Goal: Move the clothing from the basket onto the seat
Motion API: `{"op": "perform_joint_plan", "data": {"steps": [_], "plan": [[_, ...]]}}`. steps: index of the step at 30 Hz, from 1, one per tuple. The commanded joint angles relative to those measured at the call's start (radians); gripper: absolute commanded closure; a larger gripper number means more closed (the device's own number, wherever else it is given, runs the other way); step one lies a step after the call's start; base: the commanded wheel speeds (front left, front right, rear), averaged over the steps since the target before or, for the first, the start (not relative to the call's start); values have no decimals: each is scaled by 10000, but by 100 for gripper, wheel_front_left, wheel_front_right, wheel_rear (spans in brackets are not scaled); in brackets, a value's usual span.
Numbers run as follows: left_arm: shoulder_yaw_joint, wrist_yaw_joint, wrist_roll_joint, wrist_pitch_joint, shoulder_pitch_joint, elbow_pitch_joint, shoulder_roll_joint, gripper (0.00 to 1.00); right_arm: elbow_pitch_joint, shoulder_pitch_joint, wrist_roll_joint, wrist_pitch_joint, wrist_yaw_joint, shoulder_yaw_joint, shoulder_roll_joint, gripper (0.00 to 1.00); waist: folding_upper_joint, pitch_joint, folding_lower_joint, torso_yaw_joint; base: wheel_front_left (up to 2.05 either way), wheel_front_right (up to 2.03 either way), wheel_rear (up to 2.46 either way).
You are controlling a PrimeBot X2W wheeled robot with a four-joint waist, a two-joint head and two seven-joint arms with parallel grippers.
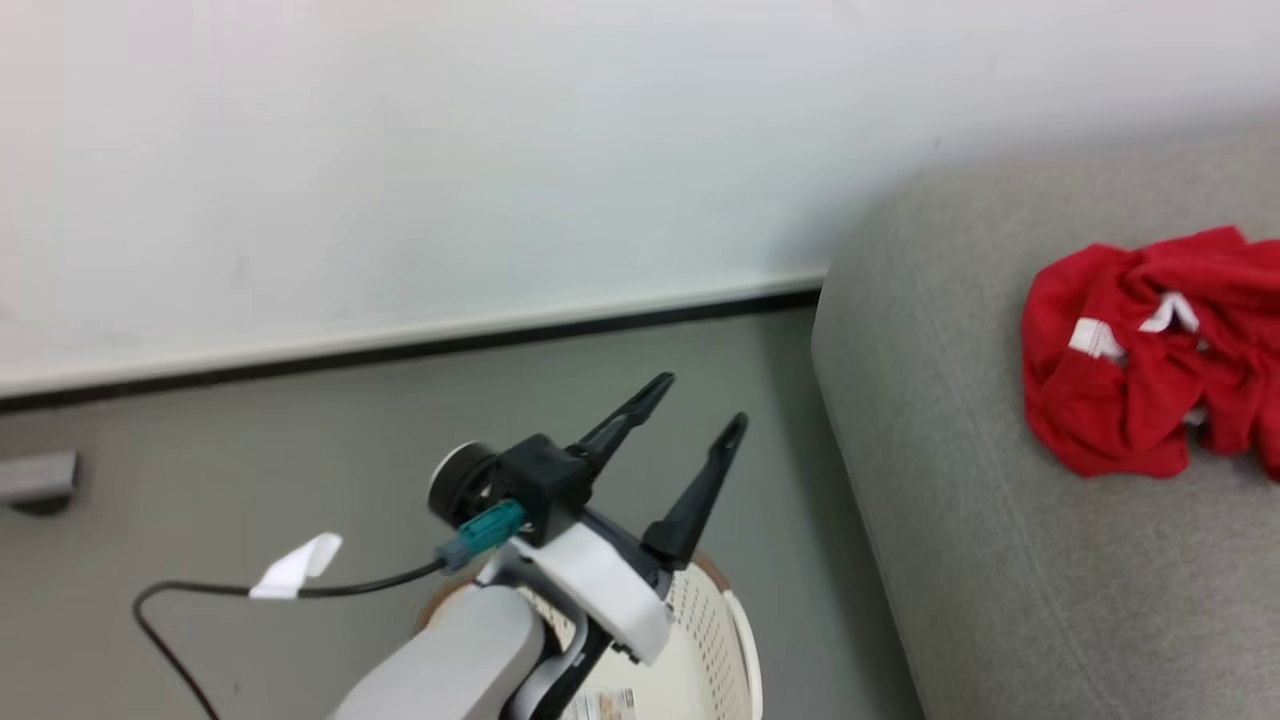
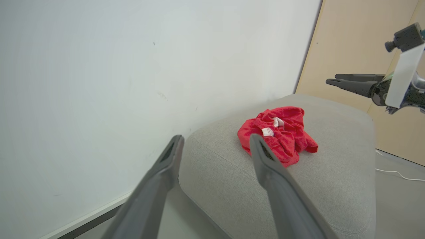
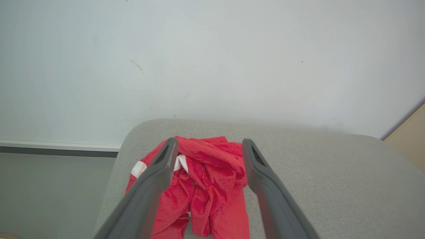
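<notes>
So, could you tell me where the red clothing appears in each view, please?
Head view: the clothing lies at the right edge, on the seat.
Left wrist view: clothing right of centre, partly behind the left gripper.
Right wrist view: clothing bottom centre, between the fingers of the open right gripper.
Shared landmark: the seat's rounded corner.

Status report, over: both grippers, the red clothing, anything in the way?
Left gripper open, empty, by the basket. Right gripper open, empty, above the seat. Clothing bunched on the seat. No obstacle seen; basket inside mostly hidden.
</notes>
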State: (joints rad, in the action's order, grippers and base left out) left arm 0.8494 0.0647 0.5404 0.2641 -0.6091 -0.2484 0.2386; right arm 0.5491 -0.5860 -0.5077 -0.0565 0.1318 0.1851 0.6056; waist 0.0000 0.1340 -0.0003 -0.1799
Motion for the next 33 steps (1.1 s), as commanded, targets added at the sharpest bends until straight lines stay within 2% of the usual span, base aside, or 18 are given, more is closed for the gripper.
{"op": "perform_joint_plan", "data": {"steps": [1, 8, 17, 26, 30, 33], "plan": [[-307, 134, 147, 0, 407, 104, 119, 0, -416, 266, -141, 146, -23, 130, -139, 0, 0, -677, 3, 6, 0, 0, 0], [-1021, 318, 163, 1, 1074, 279, 345, 0, -1484, 706, -225, 328, -25, 281, -408, 0, 0, -1250, 3, 271, 0, 0, 0], [-2338, 682, 270, 0, 1960, 601, 825, 0, -2664, 1460, -130, 1165, -23, 110, -1390, 0, 0, -1650, 3, 923, 0, 0, 0], [-3749, 1115, 236, 2, 3187, 941, 1316, 0, -2994, 2437, 424, 1947, -23, -161, -2561, 0, 0, -1922, 3, 1631, 0, 0, 0], [-4196, 1330, -154, 1, 3853, 1098, 1527, 0, -2882, 2994, 650, 2341, -23, -273, -3033, 0, 0, -1998, 3, 1866, 0, 0, 0], [-4590, 1464, -363, 1, 4355, 1272, 1433, 0, -2785, 3401, 761, 2731, -23, -401, -3354, 0, 0, -2022, 3, 1995, 0, 0, 0]]}}
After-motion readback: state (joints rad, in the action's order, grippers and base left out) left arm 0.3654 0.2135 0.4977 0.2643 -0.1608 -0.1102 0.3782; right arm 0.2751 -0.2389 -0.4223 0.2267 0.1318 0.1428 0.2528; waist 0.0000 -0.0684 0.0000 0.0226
